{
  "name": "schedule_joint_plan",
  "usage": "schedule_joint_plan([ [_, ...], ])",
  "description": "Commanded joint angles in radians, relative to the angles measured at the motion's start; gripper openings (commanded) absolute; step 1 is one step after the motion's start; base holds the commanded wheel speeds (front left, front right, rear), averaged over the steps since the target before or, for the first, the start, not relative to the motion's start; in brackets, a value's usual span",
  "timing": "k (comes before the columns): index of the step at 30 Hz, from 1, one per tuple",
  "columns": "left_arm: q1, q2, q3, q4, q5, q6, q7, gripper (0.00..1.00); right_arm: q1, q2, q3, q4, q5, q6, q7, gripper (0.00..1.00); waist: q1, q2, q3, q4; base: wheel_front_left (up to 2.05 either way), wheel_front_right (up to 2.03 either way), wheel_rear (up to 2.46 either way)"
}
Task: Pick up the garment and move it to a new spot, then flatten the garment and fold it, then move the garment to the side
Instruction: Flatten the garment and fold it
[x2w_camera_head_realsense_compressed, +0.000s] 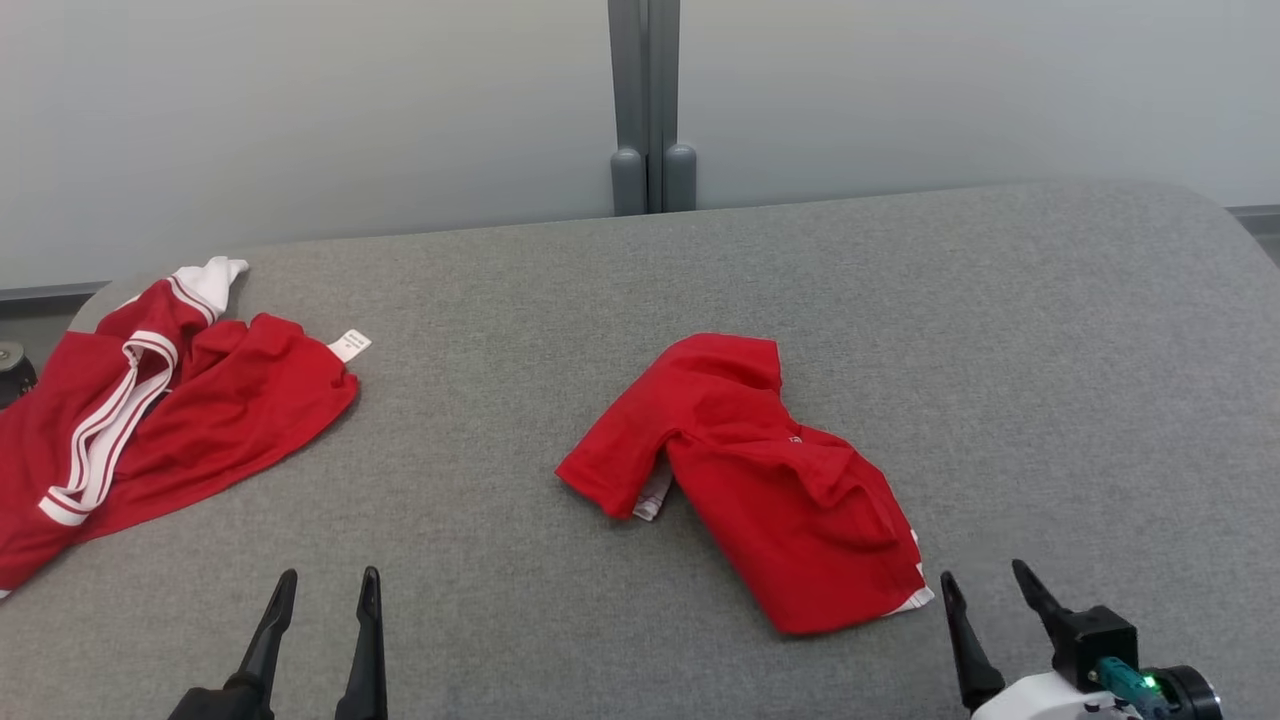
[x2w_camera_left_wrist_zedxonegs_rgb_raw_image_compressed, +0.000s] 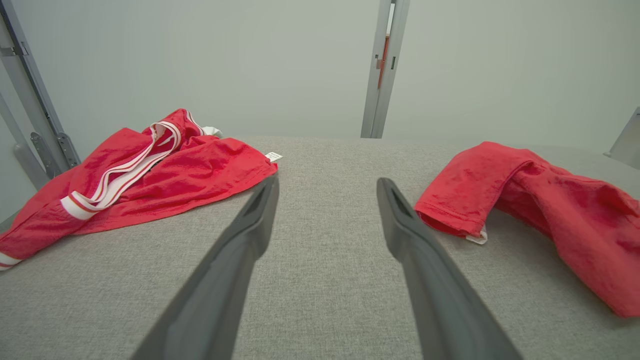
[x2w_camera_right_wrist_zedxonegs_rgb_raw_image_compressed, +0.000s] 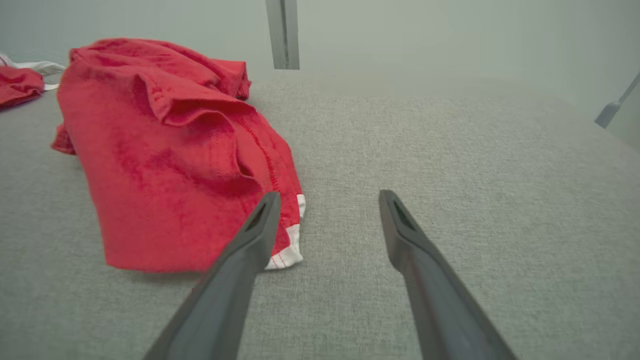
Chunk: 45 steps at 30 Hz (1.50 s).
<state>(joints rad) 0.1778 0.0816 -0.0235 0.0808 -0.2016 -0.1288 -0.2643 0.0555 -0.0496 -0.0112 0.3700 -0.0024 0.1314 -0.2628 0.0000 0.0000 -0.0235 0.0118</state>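
Both the dark long-fingered left gripper (x2w_camera_head_realsense_compressed: 330, 576) and right gripper (x2w_camera_head_realsense_compressed: 982, 572) hang spread wide and empty over the near edge of the grey cloth-topped table (x2w_camera_head_realsense_compressed: 560, 300), the rumpled red T-shirt (x2w_camera_head_realsense_compressed: 770, 470) lying at its middle, so the pick-up looks unstarted and next calls for reaching in to pinch a hem.

A grey, felt-like surface (x2w_camera_head_realsense_compressed: 1000, 330) runs back to a plain pale wall (x2w_camera_head_realsense_compressed: 300, 120), where a grey vertical post (x2w_camera_head_realsense_compressed: 645, 100) stands at the middle of the far edge with two rounded stubs at its foot. Near the surface's far left corner lies a crumpled red striped garment (x2w_camera_head_realsense_compressed: 230, 410) with white bands, a white cuff at its far end and a small white label (x2w_camera_head_realsense_compressed: 349, 345) sticking out on its right. A small dark object (x2w_camera_head_realsense_compressed: 12, 372) sits at the left, too cut off to identify.
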Motion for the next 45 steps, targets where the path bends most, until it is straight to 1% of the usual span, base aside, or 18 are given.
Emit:
schedule_joint_plan([
  [1,-0.012,0.009,0.001,0.002,-0.009,-0.003,0.0,1.0,-0.03,-0.002,0.008,0.031,-0.007,-0.001,-0.003,1.0,0.0,0.0,0.001,0.001,0.0,0.0,0.0],
  [5,-0.014,0.011,-0.006,0.003,-0.011,-0.003,0.0,1.0,-0.086,-0.002,0.023,0.161,-0.021,-0.001,0.02,1.0,0.0,0.0,0.004,0.007,0.0,0.0,0.0],
  [16,-0.023,0.016,-0.02,0.004,-0.015,-0.003,0.0,1.0,-0.216,-0.002,0.084,0.363,0.013,-0.001,0.128,1.0,0.0,0.0,0.027,0.025,0.0,0.0,0.0],
  [17,-0.025,0.016,-0.021,0.005,-0.016,-0.003,0.0,1.0,-0.225,-0.002,0.084,0.378,0.016,-0.001,0.134,0.82,0.0,0.0,0.029,0.027,0.0,0.0,0.0],
  [18,-0.027,0.016,-0.022,0.005,-0.016,-0.003,0.0,1.0,-0.231,-0.002,0.085,0.39,0.02,-0.001,0.139,0.66,0.0,0.0,0.03,0.029,0.0,0.0,0.0],
  [19,-0.028,0.016,-0.023,0.006,-0.015,-0.003,0.0,1.0,-0.238,-0.002,0.086,0.403,0.021,-0.001,0.14,0.32,0.0,0.0,0.032,0.032,0.0,0.0,0.0],
  [20,-0.029,0.016,-0.024,0.006,-0.015,-0.003,0.0,1.0,-0.243,-0.002,0.086,0.412,0.023,-0.001,0.142,0.06,0.0,0.0,0.033,0.035,0.0,0.0,0.0],
  [21,-0.03,0.015,-0.023,0.006,-0.015,-0.003,0.0,1.0,-0.249,-0.002,0.09,0.42,0.037,-0.001,0.136,0.0,0.0,0.0,0.035,0.037,0.0,0.0,0.0],
  [24,-0.03,0.014,-0.022,0.007,-0.016,-0.003,0.0,1.0,-0.26,-0.002,0.109,0.434,0.07,-0.002,0.138,0.0,0.0,0.0,0.037,0.045,0.0,0.0,0.0],
  [26,-0.031,0.014,-0.02,0.008,-0.017,-0.003,0.0,1.0,-0.271,-0.001,0.139,0.413,0.107,-0.001,0.128,0.0,0.0,0.0,0.036,0.049,0.0,0.0,0.0],
  [30,-0.027,0.014,-0.015,0.011,-0.018,-0.003,0.0,1.0,-0.291,0.0,0.248,0.302,0.219,-0.001,0.133,0.0,0.0,0.0,0.033,0.051,0.0,0.0,0.0],
  [34,-0.023,0.009,-0.009,0.015,-0.017,-0.003,0.0,1.0,-0.317,-0.003,0.37,0.127,0.296,-0.001,0.221,0.0,0.0,0.0,0.021,0.051,0.0,0.0,0.0],
  [39,-0.031,-0.002,-0.009,0.013,-0.019,-0.004,0.0,1.0,-0.361,-0.064,0.496,-0.144,0.39,-0.001,0.394,0.0,0.0,0.0,0.011,0.06,0.0,0.0,0.0],
  [43,-0.036,-0.011,-0.009,0.013,-0.019,-0.004,0.0,1.0,-0.422,-0.087,0.544,-0.322,0.478,-0.001,0.508,0.0,0.0,0.0,0.01,0.071,0.0,0.0,0.0],
  [45,-0.038,-0.015,-0.006,0.015,-0.02,-0.004,0.0,1.0,-0.469,-0.089,0.554,-0.377,0.5,-0.001,0.551,0.0,0.0,0.0,0.009,0.077,0.0,0.0,0.0],
])
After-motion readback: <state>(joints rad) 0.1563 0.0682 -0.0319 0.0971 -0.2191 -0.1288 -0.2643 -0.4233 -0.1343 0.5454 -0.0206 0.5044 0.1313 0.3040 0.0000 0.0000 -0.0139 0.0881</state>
